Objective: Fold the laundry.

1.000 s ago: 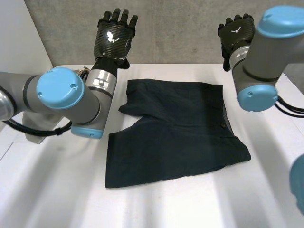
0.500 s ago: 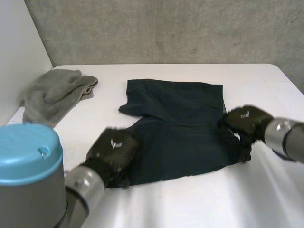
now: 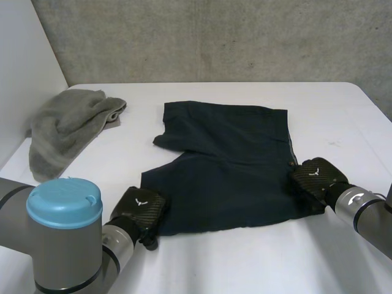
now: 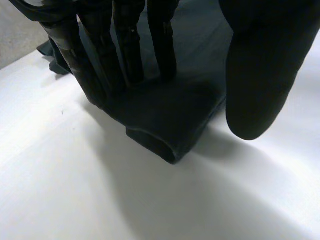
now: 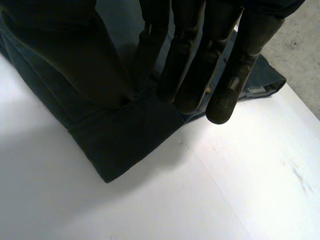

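White table [image 3: 245, 269], from above: dark shorts [image 3: 226, 171] lie flat, left hand [image 3: 139, 208] on their near-left corner, right hand [image 3: 315, 177] on the near-right, cloth running away from both. Left wrist: straight fingers [image 4: 130, 50] rest on cloth, gripping nothing. Right wrist: likewise.

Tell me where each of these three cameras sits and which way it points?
Head view: between and behind the arms, looking down at the table, shorts and towel; both arms show, left hand and right hand on the shorts' near corners.
Left wrist view: on the left wrist, looking along the palm; its fingers rest on a shorts corner.
Right wrist view: on the right wrist, likewise; its fingers rest on the other near corner.
Shared: the shorts, in all three.
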You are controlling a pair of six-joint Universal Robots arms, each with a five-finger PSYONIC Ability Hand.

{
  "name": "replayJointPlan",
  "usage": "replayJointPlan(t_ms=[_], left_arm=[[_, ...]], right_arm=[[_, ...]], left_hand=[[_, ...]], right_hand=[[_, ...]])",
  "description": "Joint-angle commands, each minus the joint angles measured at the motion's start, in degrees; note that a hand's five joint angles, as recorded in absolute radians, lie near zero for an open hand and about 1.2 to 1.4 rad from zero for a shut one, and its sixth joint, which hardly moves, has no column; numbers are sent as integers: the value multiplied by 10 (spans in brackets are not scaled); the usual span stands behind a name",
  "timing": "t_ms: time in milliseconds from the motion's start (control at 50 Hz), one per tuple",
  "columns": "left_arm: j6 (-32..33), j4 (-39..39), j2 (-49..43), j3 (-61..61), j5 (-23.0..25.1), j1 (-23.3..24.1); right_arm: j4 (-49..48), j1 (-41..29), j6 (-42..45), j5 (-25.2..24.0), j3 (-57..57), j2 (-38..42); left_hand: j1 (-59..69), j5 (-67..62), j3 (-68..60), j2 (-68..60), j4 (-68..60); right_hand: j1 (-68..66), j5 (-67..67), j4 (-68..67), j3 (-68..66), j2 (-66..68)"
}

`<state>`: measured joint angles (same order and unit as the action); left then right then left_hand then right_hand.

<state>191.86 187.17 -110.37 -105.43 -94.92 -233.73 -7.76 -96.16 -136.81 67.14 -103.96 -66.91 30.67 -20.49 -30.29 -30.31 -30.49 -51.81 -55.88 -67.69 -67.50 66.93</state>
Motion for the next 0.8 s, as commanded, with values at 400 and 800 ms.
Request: replayJointPlan(t_ms=[400, 800], left_arm=[[106, 31, 53, 37, -2, 5], [112, -110, 121, 97, 14, 5]], right_arm=[[152, 1, 23, 8, 12, -63], [251, 25, -92, -8, 24, -120]], left_hand=[[493, -495, -497, -497, -495], [493, -495, -497, -497, -495]], right_hand=[[-282, -141, -123, -125, 131], [418, 559, 577, 575, -569]])
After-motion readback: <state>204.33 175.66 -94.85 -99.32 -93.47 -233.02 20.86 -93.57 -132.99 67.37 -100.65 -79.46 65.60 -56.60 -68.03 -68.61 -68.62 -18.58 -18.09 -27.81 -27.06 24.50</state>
